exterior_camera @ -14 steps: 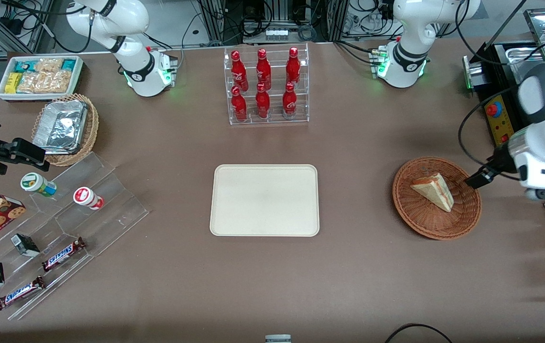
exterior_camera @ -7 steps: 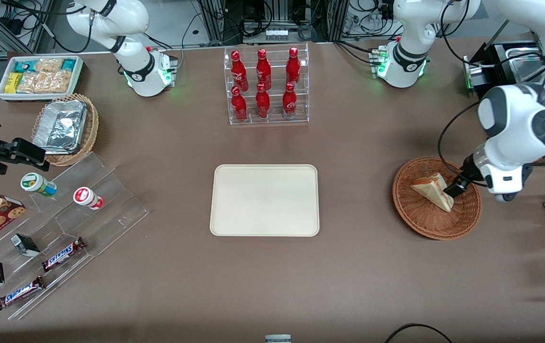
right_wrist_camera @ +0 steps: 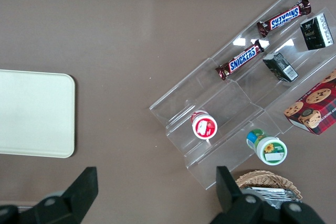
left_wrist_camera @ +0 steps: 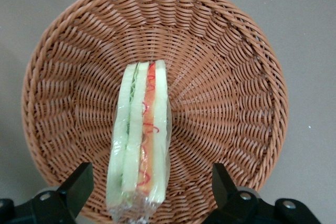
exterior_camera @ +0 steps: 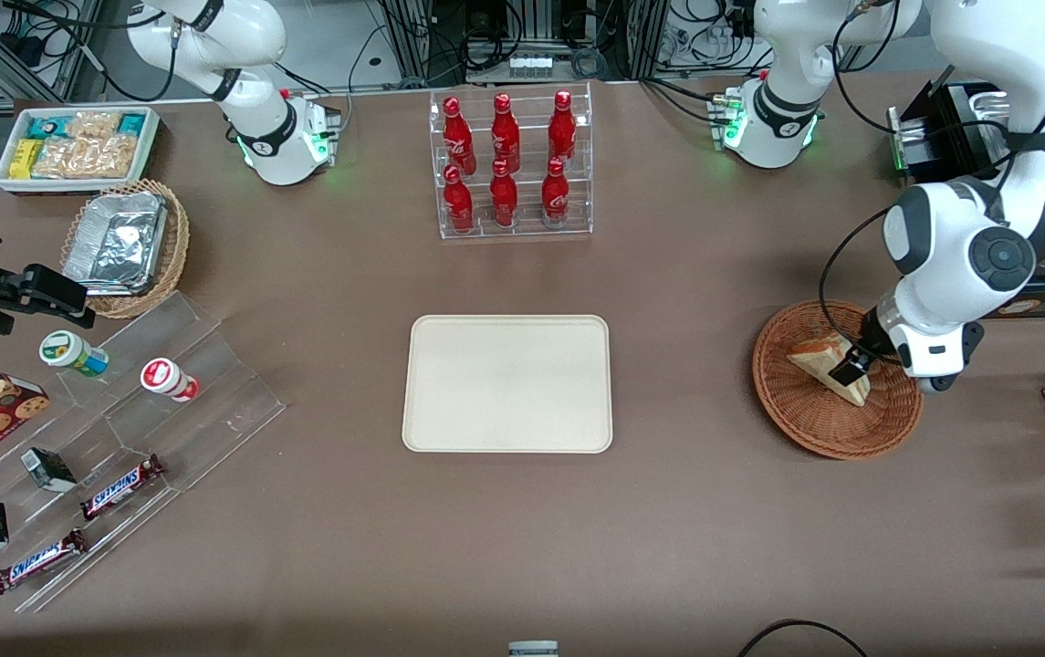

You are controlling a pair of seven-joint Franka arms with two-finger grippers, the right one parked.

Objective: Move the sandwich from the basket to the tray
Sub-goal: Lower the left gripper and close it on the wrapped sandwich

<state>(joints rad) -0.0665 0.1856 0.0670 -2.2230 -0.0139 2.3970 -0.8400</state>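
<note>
The sandwich (exterior_camera: 812,359) lies in the reddish-brown wicker basket (exterior_camera: 814,420), toward the working arm's end of the table. In the left wrist view the sandwich (left_wrist_camera: 140,140) stands on edge with its red and green filling showing, wrapped in clear film, on the basket's weave (left_wrist_camera: 236,77). My gripper (exterior_camera: 851,370) hangs over the basket, open. Its fingers (left_wrist_camera: 79,184) are still well above the sandwich, so the gripper (left_wrist_camera: 149,187) is not touching it. The cream tray (exterior_camera: 508,383) sits bare at the table's middle.
A clear rack of red bottles (exterior_camera: 511,164) stands farther from the camera than the tray. Toward the parked arm's end are a stepped acrylic shelf with snacks (exterior_camera: 120,429), a tan basket with foil container (exterior_camera: 125,246) and a white snack bin (exterior_camera: 75,146). A black device (exterior_camera: 951,182) stands near the basket.
My gripper has swung in from beside the basket's rim to over the basket, and its fingers now hang above the sandwich. The sandwich has not moved.
</note>
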